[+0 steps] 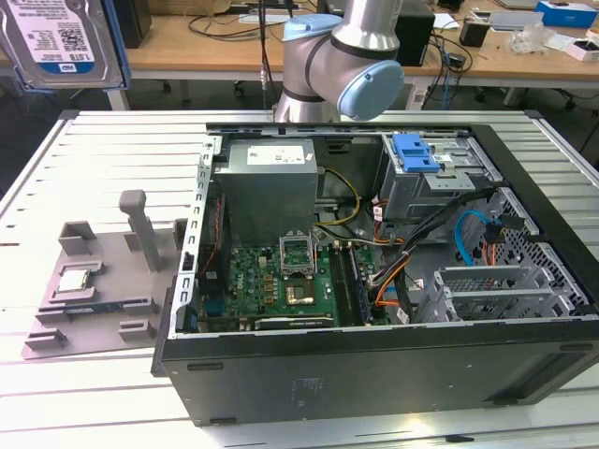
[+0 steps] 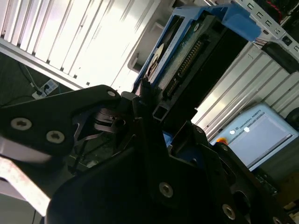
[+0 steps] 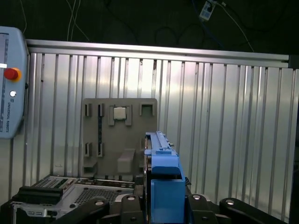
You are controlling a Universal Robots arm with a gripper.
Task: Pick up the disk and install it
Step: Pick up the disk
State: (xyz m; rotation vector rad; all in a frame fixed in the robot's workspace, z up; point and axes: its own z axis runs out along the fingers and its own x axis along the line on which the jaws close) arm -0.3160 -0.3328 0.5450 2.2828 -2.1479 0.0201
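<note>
In the first wrist view the gripper is clamped tight on the disk, one black finger on each side of its blue carrier. The disk juts edge-on over the slatted table, with a grey tray and a chip beyond. The exterior view shows its labelled face at upper left, well apart from the open case.

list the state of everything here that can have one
disk: held up clear of the table, not in the case
jaws: shut on the disk's blue carrier
computer case: on its side, panel off, inside exposed
chip: seated in a pocket of the gray holder
blue bracket: sitting on the drive cage inside the case
</note>
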